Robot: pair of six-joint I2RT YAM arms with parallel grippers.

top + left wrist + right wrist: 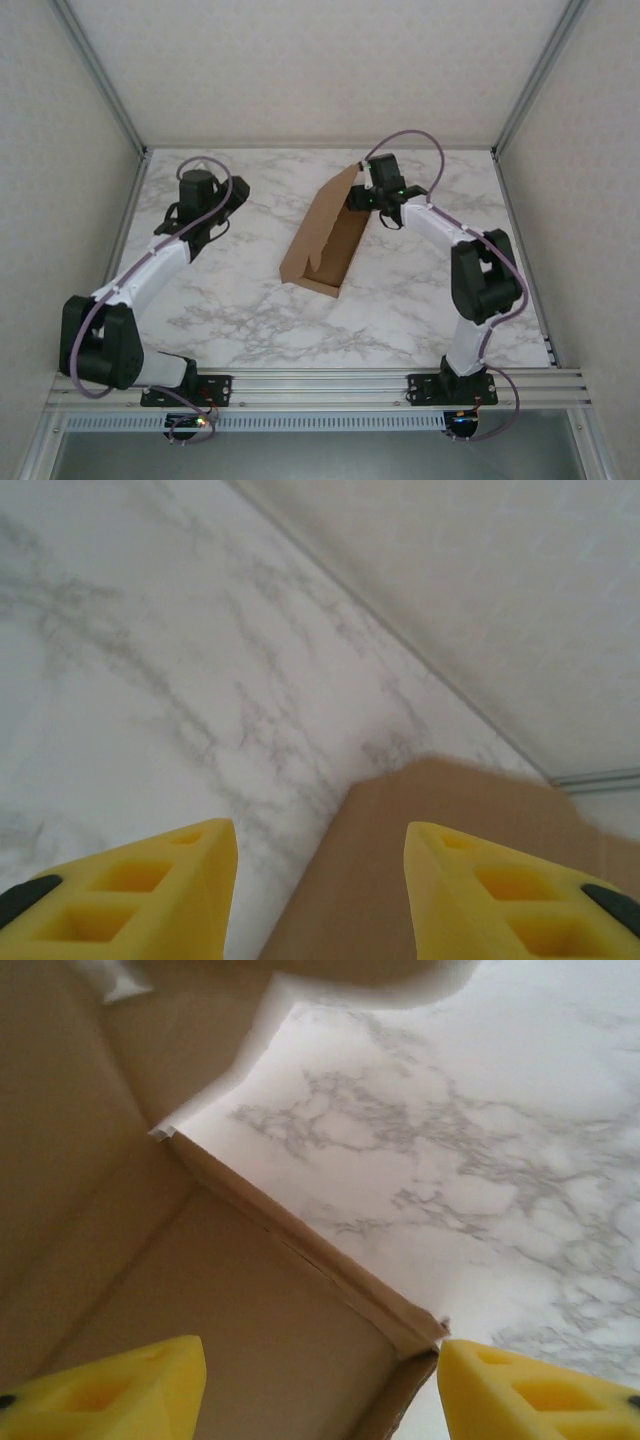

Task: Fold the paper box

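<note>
My right hand (320,1375) hangs well open with nothing pinched in it. It sits over the far end of the box (240,1350): one side of it is above the box's brown floor, the other out past a low end wall and its corner, above the marbled worktop (480,1160). Directly below and ahead of me that wall runs slantwise, and a taller panel rises to my left.

My left hand (320,880) is also parted and empty, with bare worktop under it. The box lies ahead and to its right, well apart.

From above, the box's long axis runs slantwise, from the near end at mid-worktop out to the far end under my right hand, with its big flap standing up along the side facing my left hand. My right hand is much the nearer, so I judge the next fold falls to it. Only the right wrist view looks inside the box; the left sees just one outer face.
</note>
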